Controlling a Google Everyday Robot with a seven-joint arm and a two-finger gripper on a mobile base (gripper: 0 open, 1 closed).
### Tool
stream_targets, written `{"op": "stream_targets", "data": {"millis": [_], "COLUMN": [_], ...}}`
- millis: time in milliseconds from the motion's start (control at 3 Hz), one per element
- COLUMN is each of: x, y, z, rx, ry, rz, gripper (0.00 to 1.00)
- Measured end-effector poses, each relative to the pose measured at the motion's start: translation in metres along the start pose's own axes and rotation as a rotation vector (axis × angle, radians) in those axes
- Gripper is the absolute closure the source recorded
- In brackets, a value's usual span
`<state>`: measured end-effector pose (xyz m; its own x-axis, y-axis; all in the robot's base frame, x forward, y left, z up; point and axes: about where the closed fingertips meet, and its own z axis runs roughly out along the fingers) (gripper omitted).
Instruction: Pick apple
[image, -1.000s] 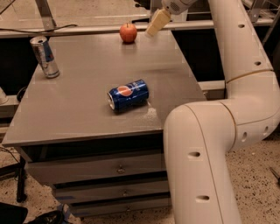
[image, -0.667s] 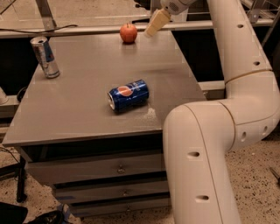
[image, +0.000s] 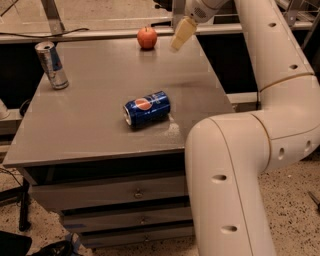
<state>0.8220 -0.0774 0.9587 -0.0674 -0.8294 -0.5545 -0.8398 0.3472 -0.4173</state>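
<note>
The apple (image: 147, 37) is small, round and red-orange, and stands at the far edge of the grey table (image: 95, 125). My gripper (image: 180, 36) hangs at the far right of the table top, just right of the apple and slightly above it, not touching it. The white arm (image: 260, 130) reaches up and over from the right foreground.
A blue Pepsi can (image: 147, 108) lies on its side near the table's middle. A silver and blue slim can (image: 52, 65) stands upright at the far left. The table has drawers (image: 110, 192) in front. A metal rail (image: 90, 34) runs behind the table.
My gripper has dropped a little lower beside the apple. The apple and both cans have not moved.
</note>
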Motion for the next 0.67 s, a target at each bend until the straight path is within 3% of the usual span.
{"op": "stream_targets", "data": {"millis": [333, 667], "x": [0.0070, 0.0091], "y": [0.0087, 0.0141], "z": [-0.0112, -0.0129], "rx": [-0.026, -0.038], "ry": [0.053, 0.054], "rz": [0.011, 0.044], "gripper": [0.00, 0.00]}}
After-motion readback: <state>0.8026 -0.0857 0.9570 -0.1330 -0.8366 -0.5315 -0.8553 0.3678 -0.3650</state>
